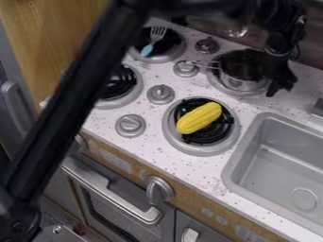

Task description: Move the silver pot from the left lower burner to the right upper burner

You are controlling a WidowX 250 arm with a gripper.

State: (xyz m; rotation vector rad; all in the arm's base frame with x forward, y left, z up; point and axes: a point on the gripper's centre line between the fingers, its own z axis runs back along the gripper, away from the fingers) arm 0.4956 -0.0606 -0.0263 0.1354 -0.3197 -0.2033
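Camera view, taken as a clock face about its centre, has the silver pot (243,84) upright at two o'clock, sitting on the upper right burner (219,85), its thin handle pointing to ten o'clock. The black gripper (281,88) hangs just beside the pot on its three o'clock side, overlapping its edge from this angle; whether it is wide, narrow or closed on the pot, I cannot tell. The black arm (67,101) crosses from eight o'clock up past eleven and along the top edge, covering part of the lower left burner (131,92), which lies between ten and eleven. At twelve o'clock, a fork (148,49) with a light blue handle lies on the upper left burner (179,48), tines toward twelve. Just off centre toward three, yellow corn (199,118) rests on the lower right burner (200,150), slanting from eight to two. Four grey knobs stand between the burners on the speckled white counter (189,171). The grey sink (252,137) occupies four o'clock, and an oven handle (112,191) runs along the front at seven, with a larger knob (159,190) at six.
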